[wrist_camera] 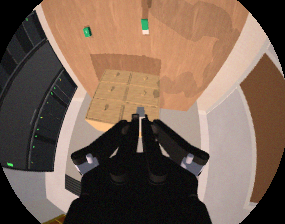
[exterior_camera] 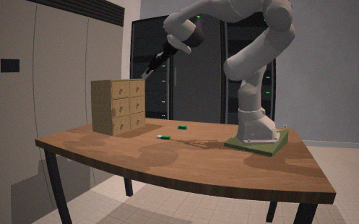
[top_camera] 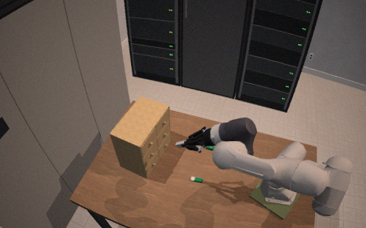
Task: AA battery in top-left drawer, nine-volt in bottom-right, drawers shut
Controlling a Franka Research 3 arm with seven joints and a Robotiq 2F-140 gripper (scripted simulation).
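A server room or data lab: tall black server racks [top_camera: 153, 40] with small green lights line the far wall, grey cabinets [top_camera: 46, 73] stand at the left, and pale floor tiles [top_camera: 333, 110] surround a wooden table [exterior_camera: 197, 162].

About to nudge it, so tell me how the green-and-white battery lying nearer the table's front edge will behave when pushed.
The AA battery looks like a small cylinder lying on its side on the table, so it will probably roll if pushed across its length. It looks light, so a light touch may send it off. The shut gripper is up by the chest, holding nothing.
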